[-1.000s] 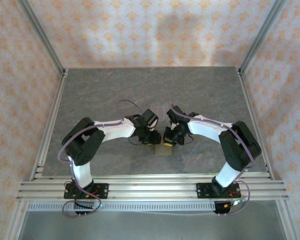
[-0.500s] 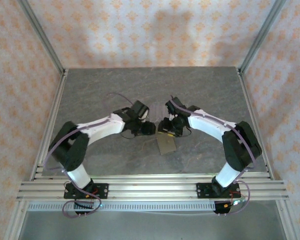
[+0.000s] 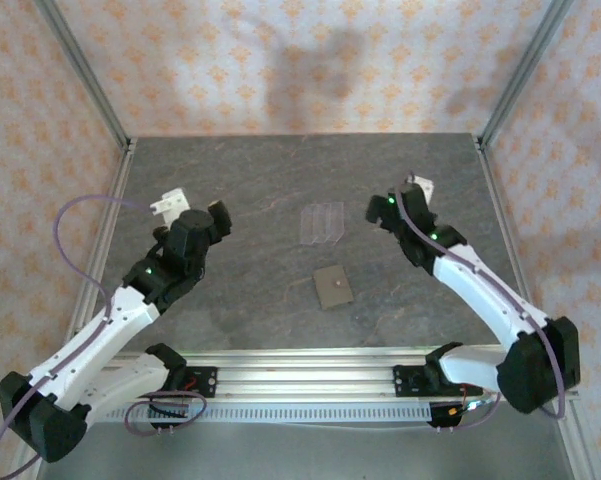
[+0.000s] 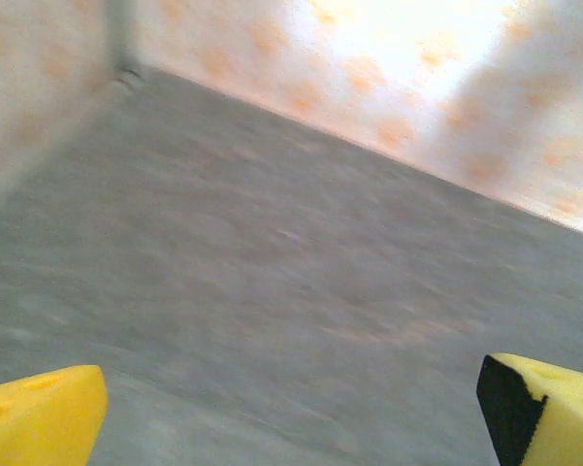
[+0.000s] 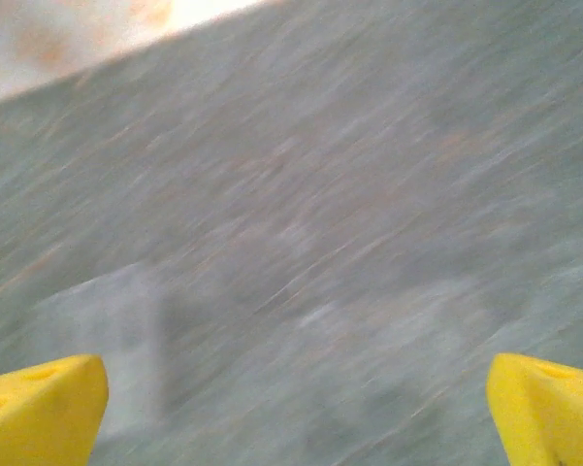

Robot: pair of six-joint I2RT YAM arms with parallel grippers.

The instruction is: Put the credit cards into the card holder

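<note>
Wallet [image 3: 332, 287]: lies flat and shut on the table [image 3: 240, 310], near the middle, between the two arms, touched by nothing.
Cards: cannot tell where; probably tucked inside the shut wallet.
Handling: likely light, thin, soft-sided, apt to slide on the smooth top; best pinched at one edge.
Clear rack [image 3: 321, 222]: just beyond the wallet, apart from it.
Left gripper [image 3: 194, 210]: raised at far left, fingers wide apart, holding nothing.
Right gripper [image 3: 404, 193]: raised at far right, fingers wide apart, empty.
</note>
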